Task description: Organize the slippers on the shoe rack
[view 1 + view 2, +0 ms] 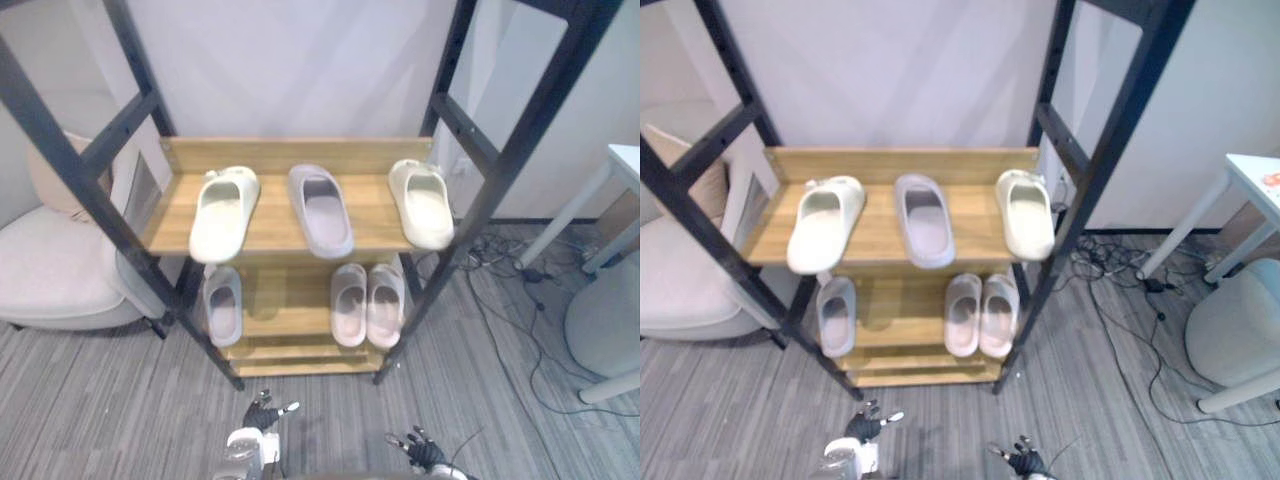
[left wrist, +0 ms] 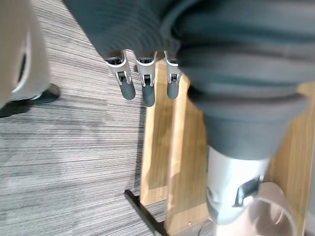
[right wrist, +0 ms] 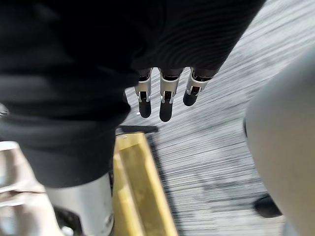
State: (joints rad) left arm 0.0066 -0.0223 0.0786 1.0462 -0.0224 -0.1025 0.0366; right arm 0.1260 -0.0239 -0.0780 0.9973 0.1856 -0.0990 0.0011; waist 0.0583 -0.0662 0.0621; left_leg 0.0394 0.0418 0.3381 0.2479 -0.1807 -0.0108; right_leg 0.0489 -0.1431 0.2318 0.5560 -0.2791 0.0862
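Observation:
A wooden shoe rack [image 1: 270,150] in a black frame stands before me. On its upper shelf lie a cream slipper [image 1: 225,212] at the left, a lavender slipper [image 1: 320,210] in the middle and another cream slipper [image 1: 422,203] at the right. The lower shelf holds a single lavender slipper [image 1: 223,304] at the left and a pink pair [image 1: 367,303] at the right. My left hand [image 1: 262,415] and right hand [image 1: 420,447] hang low in front of the rack above the floor. Both are open, with fingers [image 2: 147,83] and fingers [image 3: 166,101] straight and holding nothing.
A beige armchair [image 1: 50,265] stands close to the rack's left side. To the right are a white table [image 1: 625,165], a round pale grey object [image 1: 605,320] and cables [image 1: 520,290] on the grey striped floor.

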